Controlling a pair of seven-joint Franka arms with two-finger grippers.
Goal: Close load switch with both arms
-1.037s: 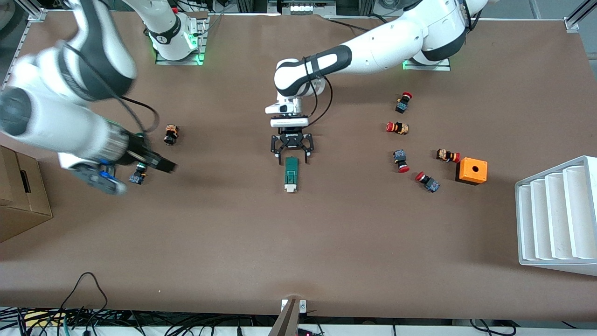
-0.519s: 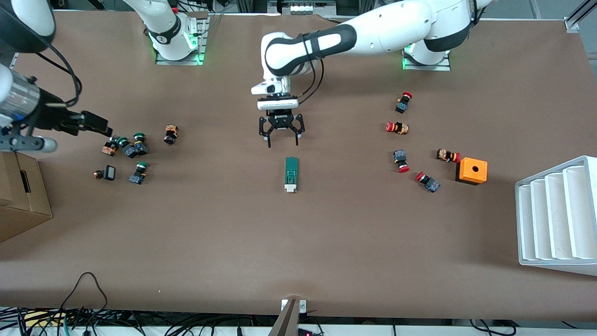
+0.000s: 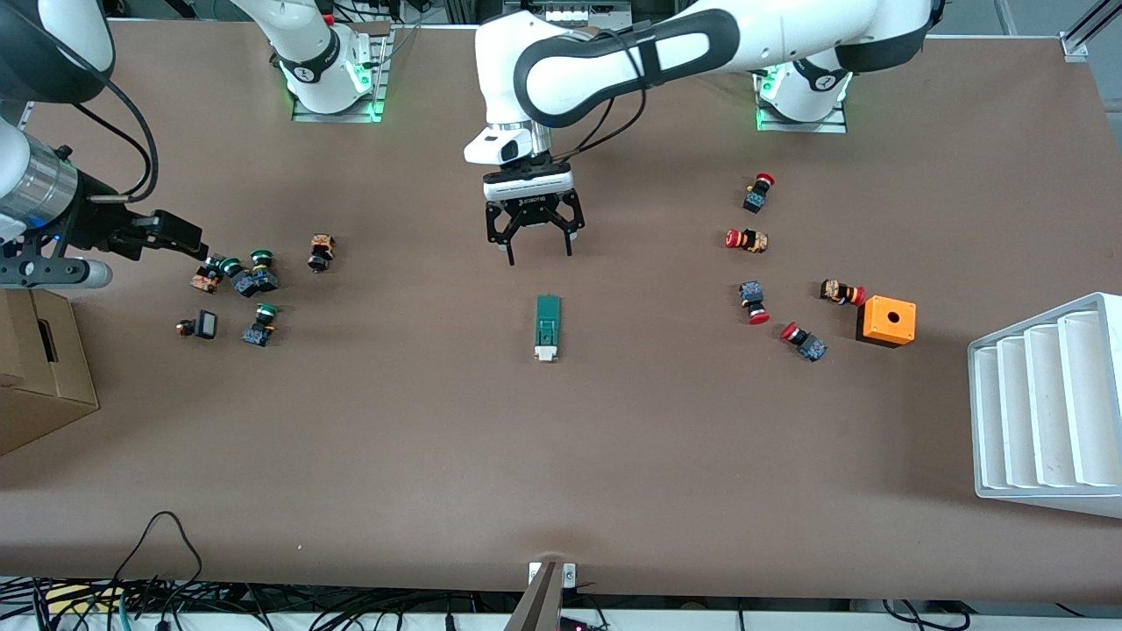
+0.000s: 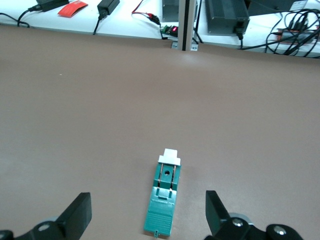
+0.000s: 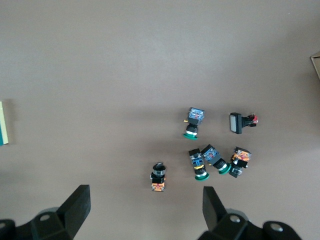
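The load switch lies flat in the middle of the table. It is a narrow dark-green block, and its white end points toward the front camera. My left gripper hangs open over the table between the switch and the arm bases, touching nothing. In the left wrist view the load switch lies below and between the spread fingers of the left gripper. My right gripper is raised at the right arm's end of the table. In the right wrist view the right gripper is open and empty.
Several green-capped push buttons lie under the right gripper. Red-capped buttons and an orange box lie toward the left arm's end. A white ribbed rack stands past them. A cardboard box sits at the right arm's end.
The left gripper has lifted off the load switch and drawn back toward the bases. The right arm has swung away toward its end of the table, uncovering the green-capped buttons.
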